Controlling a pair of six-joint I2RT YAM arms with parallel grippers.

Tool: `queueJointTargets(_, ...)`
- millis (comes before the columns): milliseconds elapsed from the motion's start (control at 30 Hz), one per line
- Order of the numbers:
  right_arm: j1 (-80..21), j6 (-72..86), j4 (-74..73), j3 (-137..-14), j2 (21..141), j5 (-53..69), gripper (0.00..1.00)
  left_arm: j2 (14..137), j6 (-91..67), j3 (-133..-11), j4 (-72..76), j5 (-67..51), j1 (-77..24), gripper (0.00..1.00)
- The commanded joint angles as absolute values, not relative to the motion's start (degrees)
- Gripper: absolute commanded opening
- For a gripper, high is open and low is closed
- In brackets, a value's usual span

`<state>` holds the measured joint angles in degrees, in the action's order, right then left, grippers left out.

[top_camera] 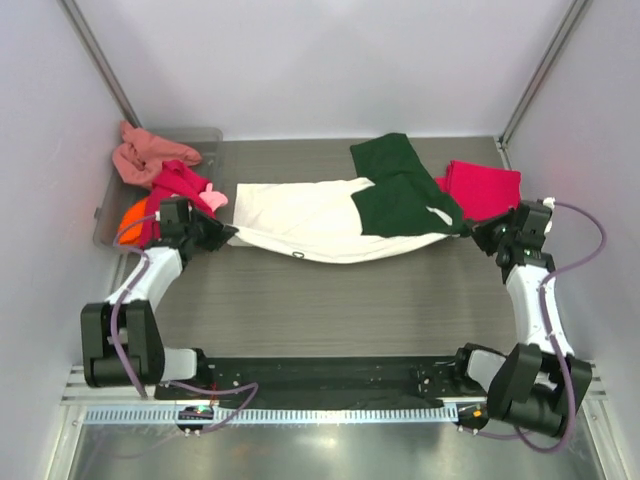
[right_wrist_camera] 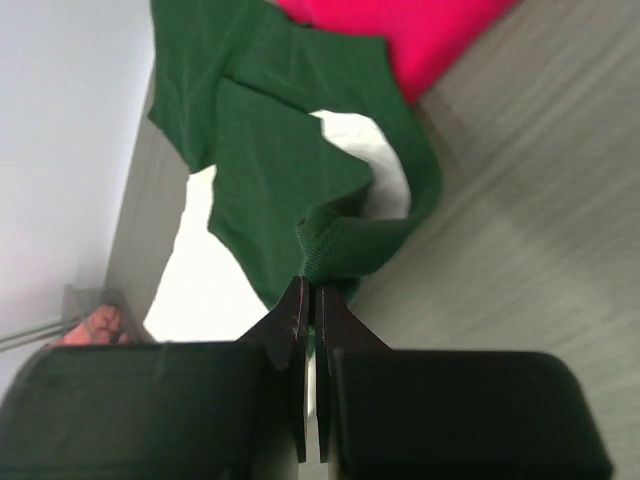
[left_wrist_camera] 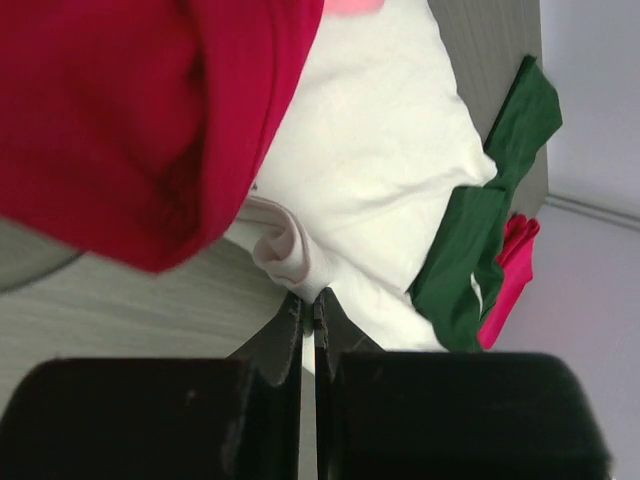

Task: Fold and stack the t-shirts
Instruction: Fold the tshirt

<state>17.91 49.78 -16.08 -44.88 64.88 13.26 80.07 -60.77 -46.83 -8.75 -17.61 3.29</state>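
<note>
The left end effector [left_wrist_camera: 310,308] and right end effector [right_wrist_camera: 308,300] clench opposite ends of the cream-green t-shirt [top_camera: 310,215] mid-frame, probably stretching it flat.

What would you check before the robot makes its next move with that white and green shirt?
1. Left grip: left gripper shut on the cream-white shirt, white edge: ok.
2. Right grip: right gripper shut on its green end: ok.
3. Smoothness: green sleeve lies folded over the body: not ok.
4. Stack base: crimson-pink shirt lies folded: ok.
5. Clutter: magenta shirt spills from the tray beside the left gripper: not ok.
</note>
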Motion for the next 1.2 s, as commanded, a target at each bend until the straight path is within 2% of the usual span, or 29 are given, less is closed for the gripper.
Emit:
queueJointTargets(0, 18.5, 45.6, -15.7, -40.3, 57.7, 8.1, 0.01, 72.9, -56.7, -42.1, -3.4, -18.5, 3.7, 0.00)
queueJointTargets(233, 18.6, 49.0, -24.8, -27.0, 39.3, 0.6, 0.01, 58.8, -55.6, -27.8, -9.8, -13.5, 3.6, 0.00)
queueJointTargets(367, 18.6, 51.3, -29.5, -22.3, 27.5, -2.5, 0.02, 47.7, -59.0, -19.2, -12.0, -9.6, 3.7, 0.05)
queueJointTargets(400, 18.5, 51.8, -31.3, -21.2, 26.0, -2.7, 0.04, 46.0, -59.5, -18.1, -12.7, -9.2, 3.6, 0.07)
queueJointTargets(500, 18.6, 52.5, -35.8, -20.9, 22.6, -4.3, 0.18, 38.6, -61.4, -14.5, -16.8, -7.3, 3.7, 0.20)
queueJointTargets(533, 18.6, 53.1, -37.9, -21.4, 22.1, -7.4, 0.40, 36.8, -61.9, -13.7, -19.0, -5.8, 3.6, 0.35)
queueJointTargets(567, 18.5, 53.2, -40.2, -22.3, 21.5, -8.5, 0.53, 35.1, -62.5, -13.1, -20.4, -4.8, 3.6, 0.46)
queueJointTargets(600, 18.5, 52.8, -41.6, -23.5, 20.3, -9.2, 0.60, 31.4, -62.9, -12.9, -24.1, -3.4, 3.6, 0.58)
queueJointTargets(633, 18.5, 51.9, -41.5, -23.9, 19.6, -10.0, 0.71, 29.8, -63.1, -13.0, -25.6, -2.3, 3.7, 0.79)
queueJointTargets(667, 18.5, 51.0, -40.9, -24.3, 19.0, -9.9, 0.74, 27.8, -62.4, -13.2, -26.6, -1.3, 3.7, 0.86)
queueJointTargets(733, 18.5, 47.5, -38.2, -26.3, 19.4, -10.3, 0.75, 23.4, -60.7, -15.2, -28.4, -1.4, 3.7, 0.99)
queueJointTargets(800, 18.5, 43.3, -32.6, -28.4, 22.0, -7.0, 0.75, 21.5, -57.2, -18.6, -29.6, -1.9, 3.5, 0.99)
queueJointTargets(900, 18.6, 38.6, -29.1, -32.9, 32.1, -1.6, 0.72, 21.6, -54.9, -21.0, -26.4, -6.6, 3.5, 1.00)
queueJointTargets(933, 18.5, 36.5, -27.3, -33.8, 37.6, 2.9, 0.69, 23.4, -54.3, -22.9, -25.0, -7.7, 3.4, 1.00)
queueJointTargets(1033, 18.3, 35.1, -21.9, -38.6, 45.8, 6.0, 0.65, 28.9, -52.1, -25.9, -17.2, -10.3, 3.3, 1.00)
queueJointTargets(1167, 17.1, 34.3, -16.6, -47.0, 59.4, 8.1, 0.62, 49.2, -47.6, -38.8, -11.7, -12.1, 2.1, 1.00)
